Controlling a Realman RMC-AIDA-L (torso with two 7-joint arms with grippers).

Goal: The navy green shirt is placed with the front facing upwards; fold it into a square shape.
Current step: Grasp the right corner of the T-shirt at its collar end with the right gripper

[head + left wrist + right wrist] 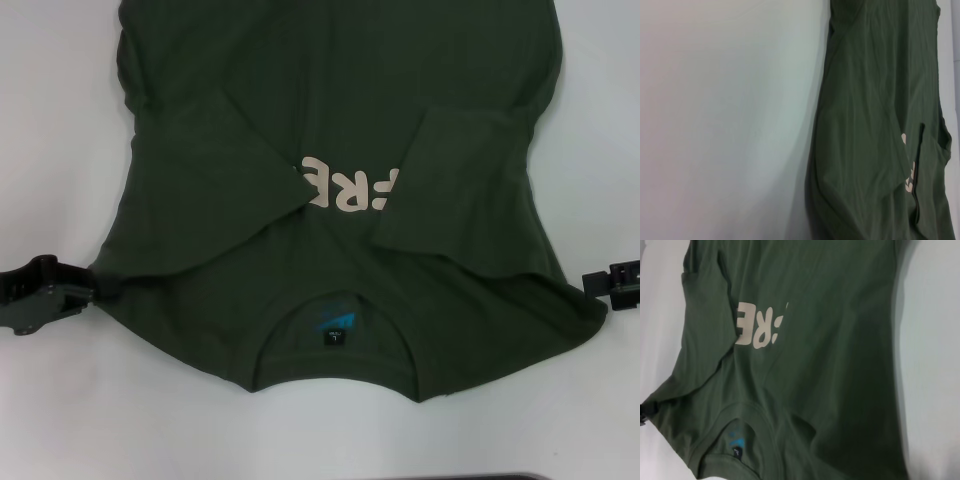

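I am looking down on the navy green shirt, which is lying front-up on the white table with its round neck toward me at six o'clock and its hem running off past twelve. Both sleeves are lying folded inward over the chest, so that they are covering the outer letters of the cream lettering and leaving only the middle ones showing; I judge the side folds as done and the lengthwise fold as the step in hand.

My left gripper is sitting at nine o'clock, touching the shirt's shoulder corner; a tuft of cloth seems to be sitting at its tip, and its fingers are closed on it. My right gripper is sitting at three o'clock, against the opposite shoulder corner, and I cannot tell its fingers' state.

I read the two as standing level, one at each shoulder, so that the collar edge can be lifted evenly and carried toward twelve o'clock. The risk I am noting: an uneven lift may be disturbing the tucked sleeves.
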